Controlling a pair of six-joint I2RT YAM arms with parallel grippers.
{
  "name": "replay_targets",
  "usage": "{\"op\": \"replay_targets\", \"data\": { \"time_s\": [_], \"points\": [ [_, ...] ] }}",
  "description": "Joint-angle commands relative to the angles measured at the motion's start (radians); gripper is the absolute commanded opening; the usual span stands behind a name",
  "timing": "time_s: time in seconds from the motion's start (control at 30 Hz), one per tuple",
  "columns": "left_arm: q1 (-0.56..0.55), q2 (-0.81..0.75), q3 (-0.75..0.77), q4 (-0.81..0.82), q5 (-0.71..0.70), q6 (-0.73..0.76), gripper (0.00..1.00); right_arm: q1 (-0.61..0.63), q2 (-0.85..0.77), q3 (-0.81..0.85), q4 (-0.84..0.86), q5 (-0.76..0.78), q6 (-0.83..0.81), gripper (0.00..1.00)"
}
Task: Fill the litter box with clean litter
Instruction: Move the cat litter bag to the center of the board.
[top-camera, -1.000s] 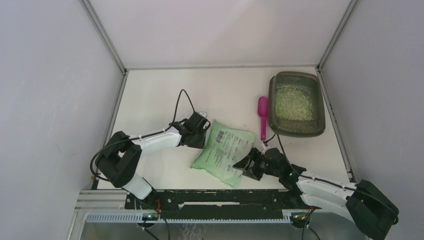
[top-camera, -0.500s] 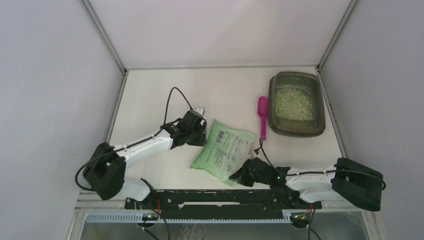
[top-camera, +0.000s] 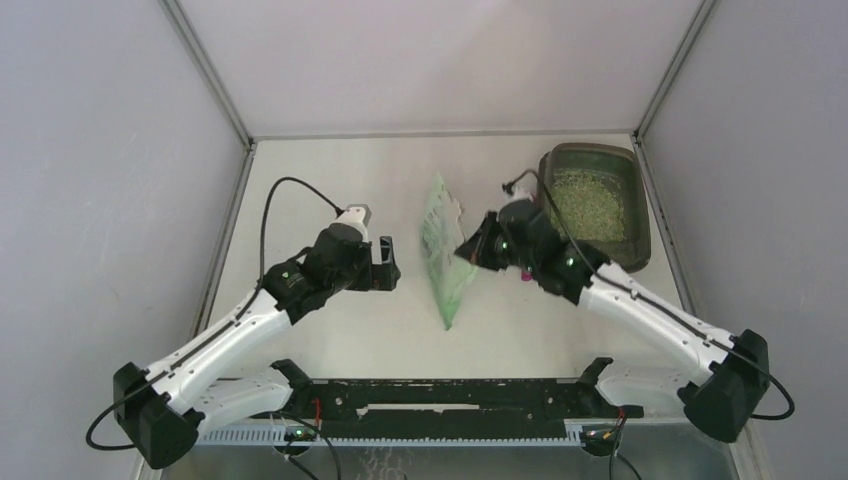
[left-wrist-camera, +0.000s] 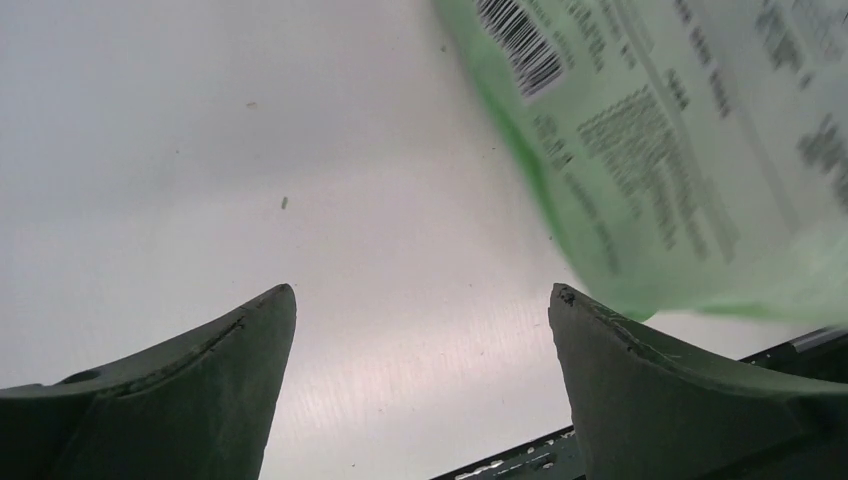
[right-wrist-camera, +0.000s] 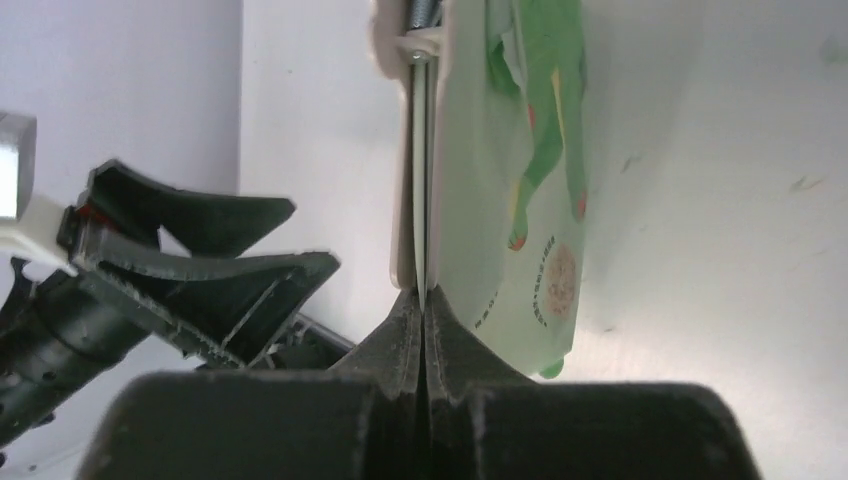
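Right gripper pinching green bag by its edge, bag standing upright; left gripper hovering beside it, fingers spread wide, empty.

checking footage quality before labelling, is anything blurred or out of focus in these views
Left wrist view: the green bag is smeared, small print unreadable, while the fingers of the left hand are crisp. Right wrist view: bag edge sharp, the right hand dark. Top view: even soft light, no glare.
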Motion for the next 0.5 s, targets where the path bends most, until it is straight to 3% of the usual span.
{"op": "replay_targets", "data": {
  "time_s": [0.0, 0.27, 0.47],
  "points": [
    [0.012, -0.060, -0.003, -0.039, -0.031, 0.009, 1.00, -0.114, 0.123, 0.256, -0.084, -0.124, -0.341, 0.00],
    [0.022, -0.127, -0.025, -0.061, -0.043, 0.011, 1.00, -0.202, 0.358, 0.577, -0.082, -0.225, -0.492, 0.00],
    [0.044, -0.134, -0.024, -0.069, -0.054, 0.022, 1.00, -0.202, 0.503, 0.777, -0.088, -0.190, -0.558, 0.00]
  ]
}}
